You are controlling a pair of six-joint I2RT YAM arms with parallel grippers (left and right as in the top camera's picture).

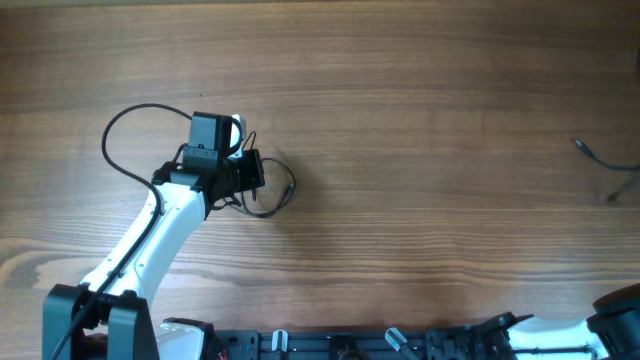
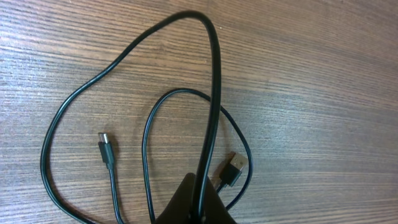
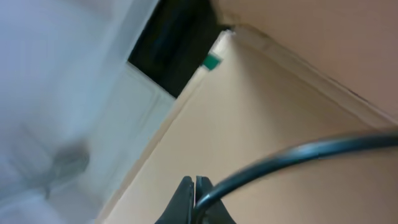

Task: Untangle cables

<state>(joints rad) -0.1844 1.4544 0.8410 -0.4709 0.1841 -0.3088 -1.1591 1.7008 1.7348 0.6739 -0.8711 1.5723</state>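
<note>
A thin black cable (image 2: 214,87) lies in loose loops on the wooden table (image 1: 420,120). Its small plug (image 2: 106,149) and its USB plug (image 2: 231,169) rest on the wood. My left gripper (image 2: 202,208) is shut on one strand, which rises from the jaws in a tall loop. In the overhead view the left gripper (image 1: 250,172) sits over the small coil (image 1: 278,198) at centre left. My right gripper (image 3: 194,186) is shut on a black cable (image 3: 298,152) and its camera faces a wall. Another thin cable end (image 1: 592,152) lies at the far right edge.
A thicker black arm cable (image 1: 112,135) loops out to the left of the left wrist. The right arm's elbow (image 1: 615,320) is at the bottom right corner. The arm mounts run along the table's front edge (image 1: 350,345).
</note>
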